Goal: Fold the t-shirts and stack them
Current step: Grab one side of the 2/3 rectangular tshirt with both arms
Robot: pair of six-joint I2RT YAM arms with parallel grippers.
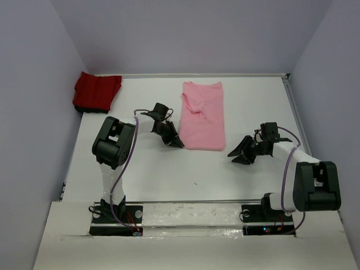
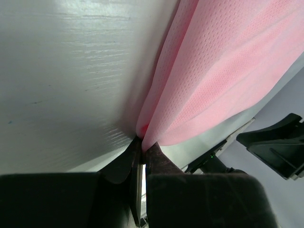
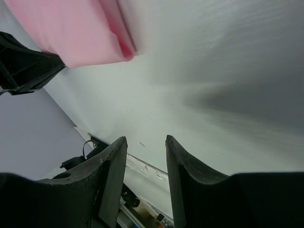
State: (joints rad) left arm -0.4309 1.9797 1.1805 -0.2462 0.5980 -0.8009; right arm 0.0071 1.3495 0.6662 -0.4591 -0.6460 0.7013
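The light pink t-shirt (image 1: 202, 115) lies folded lengthwise in a narrow strip on the white table (image 1: 140, 169), collar end toward the back. My left gripper (image 1: 177, 143) is at its near left corner, shut on the pink cloth (image 2: 209, 76); the fingertips (image 2: 156, 156) pinch the hem. The deep red t-shirt (image 1: 97, 91) sits folded at the back left corner. My right gripper (image 1: 238, 156) hovers open just right of the pink shirt's near right corner (image 3: 95, 33), nothing between its fingers (image 3: 178, 156).
Grey walls (image 1: 39, 84) close in the table on the left, back and right. The arm bases (image 1: 115, 216) stand on the near edge strip. The table's raised rim (image 1: 292, 107) runs along the right side.
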